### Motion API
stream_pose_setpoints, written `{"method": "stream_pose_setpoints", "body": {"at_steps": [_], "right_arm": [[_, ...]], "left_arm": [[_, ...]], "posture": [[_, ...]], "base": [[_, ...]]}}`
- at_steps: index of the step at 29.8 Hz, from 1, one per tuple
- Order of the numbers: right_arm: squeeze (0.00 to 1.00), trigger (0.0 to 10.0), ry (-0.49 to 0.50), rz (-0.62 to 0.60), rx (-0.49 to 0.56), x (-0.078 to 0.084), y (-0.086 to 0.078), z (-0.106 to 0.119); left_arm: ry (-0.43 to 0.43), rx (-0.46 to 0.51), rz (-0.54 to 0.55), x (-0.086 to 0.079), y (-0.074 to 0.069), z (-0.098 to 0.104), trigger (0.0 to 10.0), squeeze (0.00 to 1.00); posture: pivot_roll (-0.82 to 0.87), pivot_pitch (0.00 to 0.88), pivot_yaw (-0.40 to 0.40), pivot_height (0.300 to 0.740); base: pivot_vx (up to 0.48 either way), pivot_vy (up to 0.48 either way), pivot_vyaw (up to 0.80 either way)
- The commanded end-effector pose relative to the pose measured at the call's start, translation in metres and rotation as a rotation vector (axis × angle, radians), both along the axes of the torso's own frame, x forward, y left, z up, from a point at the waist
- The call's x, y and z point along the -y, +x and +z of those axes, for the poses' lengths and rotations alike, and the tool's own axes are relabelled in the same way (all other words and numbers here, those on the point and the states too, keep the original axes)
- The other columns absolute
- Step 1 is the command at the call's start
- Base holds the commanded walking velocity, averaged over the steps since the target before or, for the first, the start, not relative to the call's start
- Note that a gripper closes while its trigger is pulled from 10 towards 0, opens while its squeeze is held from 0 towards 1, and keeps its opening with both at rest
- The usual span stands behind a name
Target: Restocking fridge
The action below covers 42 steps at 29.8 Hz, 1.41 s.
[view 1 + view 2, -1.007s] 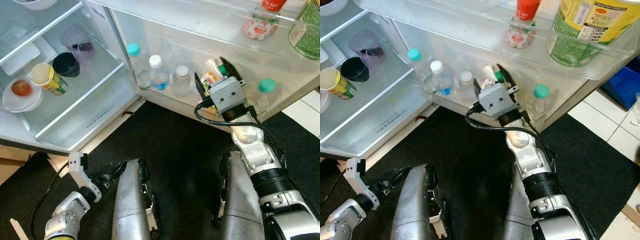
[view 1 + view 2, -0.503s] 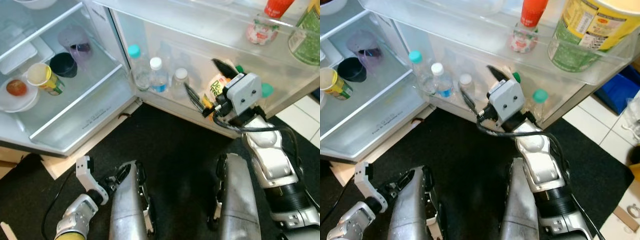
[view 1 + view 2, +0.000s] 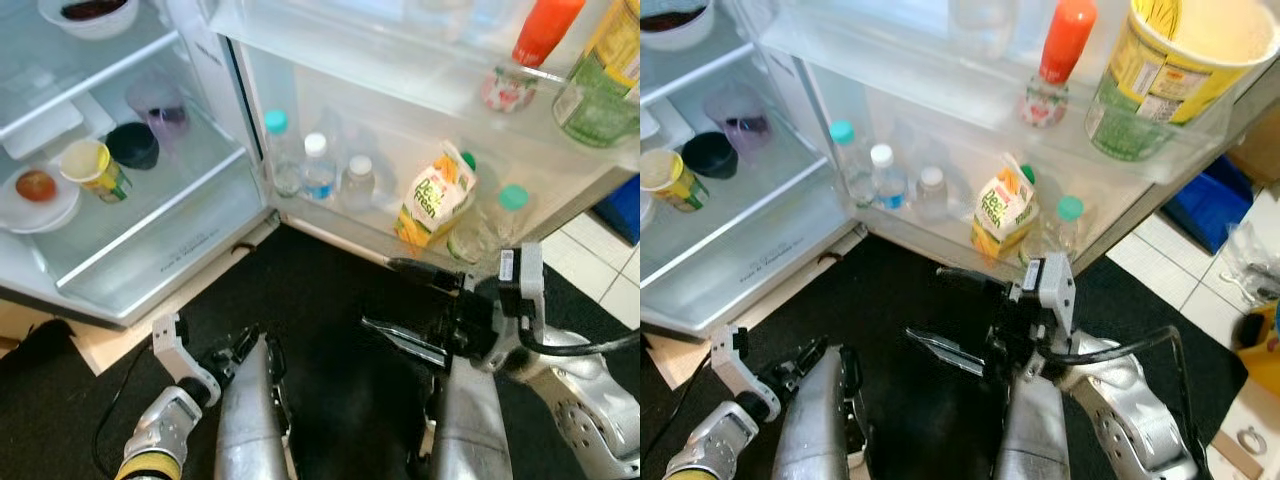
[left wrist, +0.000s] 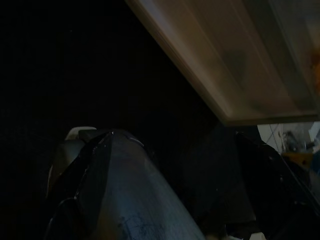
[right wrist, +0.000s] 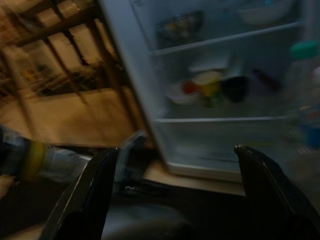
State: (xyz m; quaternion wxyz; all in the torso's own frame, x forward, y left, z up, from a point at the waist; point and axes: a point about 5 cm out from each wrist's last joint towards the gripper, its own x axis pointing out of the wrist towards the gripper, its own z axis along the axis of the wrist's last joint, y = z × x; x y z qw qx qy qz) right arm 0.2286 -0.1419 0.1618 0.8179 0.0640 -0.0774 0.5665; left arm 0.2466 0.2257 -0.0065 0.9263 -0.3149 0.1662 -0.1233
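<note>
Nearest, the left gripper (image 3: 240, 345) hangs idle by the leg, its fingers open and empty. The right gripper (image 3: 405, 305) is spread wide and empty over the black mat (image 3: 340, 280). Beyond, the juice carton (image 3: 432, 195) leans in the door shelf (image 3: 330, 215) beside the water bottles (image 3: 318, 168), so drawing straight back should avoid knocking it.

I see a glossy printed orange-and-green paper juice carton (image 3: 432, 195), clear smooth plastic door bins (image 3: 400, 70), and matt black floor matting (image 3: 330, 290).

The right tool (image 3: 415, 300) has released the juice carton (image 3: 432, 195) and withdrawn.
</note>
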Motion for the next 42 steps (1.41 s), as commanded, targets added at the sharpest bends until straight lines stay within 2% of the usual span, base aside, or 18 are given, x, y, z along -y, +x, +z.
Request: {"method": "stream_pose_setpoints", "body": {"at_steps": [1, 2, 5, 6, 7, 10, 11, 14, 16, 17, 18, 22, 23, 26, 30, 35, 38, 42], "right_arm": [[0.00, 10.0, 0.051, -0.076, -0.115, 0.020, 0.001, -0.022], [0.00, 10.0, 0.051, -0.076, -0.115, 0.020, 0.001, -0.022], [0.00, 10.0, 0.084, -0.199, -0.174, 0.039, 0.006, -0.037], [0.00, 10.0, 0.080, -0.397, -0.229, 0.063, 0.015, -0.055], [0.00, 10.0, 0.080, -0.397, -0.229, 0.063, 0.015, -0.055], [0.00, 10.0, 0.101, -0.746, -0.310, 0.105, 0.028, -0.080], [0.00, 10.0, 0.101, -0.746, -0.310, 0.105, 0.028, -0.080], [0.00, 10.0, 0.127, -1.062, -0.426, 0.151, 0.018, -0.105], [0.00, 10.0, 0.127, -1.062, -0.426, 0.151, 0.018, -0.105], [0.00, 10.0, 0.116, -1.140, -0.449, 0.161, 0.013, -0.111], [0.00, 10.0, 0.116, -1.140, -0.449, 0.161, 0.013, -0.111], [0.00, 10.0, 0.101, -1.413, -0.564, 0.200, -0.016, -0.134], [0.00, 10.0, 0.101, -1.413, -0.564, 0.200, -0.016, -0.134], [0.00, 10.0, 0.056, -1.586, -0.638, 0.220, -0.032, -0.144], [0.00, 10.0, -0.015, -1.704, -0.712, 0.232, -0.042, -0.150], [0.00, 10.0, 0.038, -1.742, -0.758, 0.237, -0.054, -0.156], [0.00, 10.0, 0.037, -1.749, -0.771, 0.236, -0.056, -0.159], [0.00, 10.0, 0.035, -1.763, -0.793, 0.233, -0.057, -0.164]], "left_arm": [[0.008, -0.009, 0.019, -0.004, -0.003, -0.003, 10.0, 0.00], [0.008, -0.009, 0.019, -0.004, -0.003, -0.003, 10.0, 0.00], [0.014, 0.029, 0.023, -0.006, 0.005, 0.004, 10.0, 0.00], [0.022, 0.069, 0.020, -0.006, 0.013, 0.012, 10.0, 0.00], [0.022, 0.069, 0.020, -0.006, 0.013, 0.012, 10.0, 0.00], [0.044, 0.122, 0.005, -0.005, 0.023, 0.022, 10.0, 0.00], [0.044, 0.122, 0.005, -0.005, 0.023, 0.022, 10.0, 0.00], [0.075, 0.151, -0.006, -0.007, 0.028, 0.028, 10.0, 0.00], [0.075, 0.151, -0.006, -0.007, 0.028, 0.028, 10.0, 0.00], [0.089, 0.148, -0.011, -0.009, 0.028, 0.027, 10.0, 0.00], [0.089, 0.148, -0.011, -0.009, 0.028, 0.027, 10.0, 0.00], [0.127, 0.066, -0.002, -0.017, 0.012, 0.011, 10.0, 0.00], [0.127, 0.066, -0.002, -0.017, 0.012, 0.011, 10.0, 0.00], [0.139, -0.008, 0.019, -0.020, -0.002, -0.002, 10.0, 0.00], [0.144, -0.068, 0.037, -0.021, -0.014, -0.013, 10.0, 0.00], [0.159, -0.136, 0.078, -0.025, -0.026, -0.023, 10.0, 0.00], [0.166, -0.139, 0.088, -0.027, -0.027, -0.024, 10.0, 0.00], [0.220, -0.119, 0.148, -0.043, -0.019, -0.014, 10.0, 0.00]], "posture": [[-0.01, 0.222, 0.034, 0.537], [-0.01, 0.222, 0.034, 0.537], [-0.02, 0.212, 0.031, 0.537], [-0.02, 0.205, 0.029, 0.537], [-0.02, 0.205, 0.029, 0.537], [-0.01, 0.191, 0.022, 0.537], [-0.01, 0.191, 0.022, 0.537], [0.00, 0.175, 0.019, 0.537], [0.00, 0.175, 0.019, 0.537], [0.00, 0.173, 0.018, 0.537], [0.00, 0.173, 0.018, 0.537], [0.00, 0.144, 0.012, 0.537], [0.00, 0.144, 0.012, 0.537], [-0.01, 0.131, 0.012, 0.537], [-0.01, 0.115, 0.009, 0.537], [-0.01, 0.099, 0.006, 0.557], [-0.01, 0.092, 0.006, 0.567], [-0.01, 0.084, 0.007, 0.587]], "base": [[0.000, 0.000, 0.00], [0.000, 0.000, 0.00], [0.000, 0.000, 0.00], [0.000, 0.000, 0.00], [0.000, 0.000, 0.00], [0.000, 0.000, 0.00], [0.000, 0.000, 0.00], [0.000, 0.000, 0.00], [0.000, 0.000, 0.00], [0.000, 0.000, 0.00], [0.000, 0.000, 0.00], [0.000, 0.000, 0.00], [0.000, 0.000, 0.00], [0.000, 0.000, 0.00], [0.000, 0.000, 0.00], [0.000, 0.000, 0.00], [0.000, 0.000, 0.00], [0.000, 0.000, 0.00]]}}
